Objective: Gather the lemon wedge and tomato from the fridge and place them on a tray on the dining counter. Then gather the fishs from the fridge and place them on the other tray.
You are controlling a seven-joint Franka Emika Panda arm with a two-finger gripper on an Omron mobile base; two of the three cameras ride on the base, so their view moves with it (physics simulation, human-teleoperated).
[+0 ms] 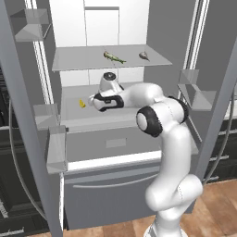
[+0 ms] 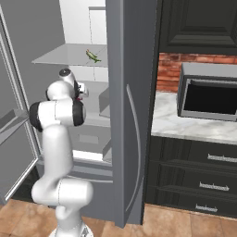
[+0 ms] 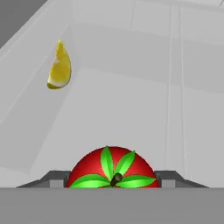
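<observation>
The fridge [image 1: 111, 190] stands open and my arm reaches into its middle shelf. The red tomato [image 3: 113, 168] with its green leafy top sits between my finger tips, and my gripper [image 3: 113, 180] is shut on it; a bit of red shows at the hand [image 2: 79, 97] in the right base view. The yellow lemon wedge [image 3: 59, 68] lies on the shelf floor ahead and to the left of the hand, just left of the gripper [image 1: 95, 102] in the left base view [image 1: 82, 103]. On the shelf above lie an olive fish [image 1: 114, 57] [image 2: 93, 56] and a grey fish [image 1: 144, 56].
Both fridge doors [image 2: 132, 115] stand open at the sides, with door bins [image 1: 55, 148] [image 1: 196, 95] jutting inward. The upper shelf [image 1: 78, 60] hangs close above the hand. A microwave [image 2: 208, 95] sits on the marble counter at the right, over dark drawers.
</observation>
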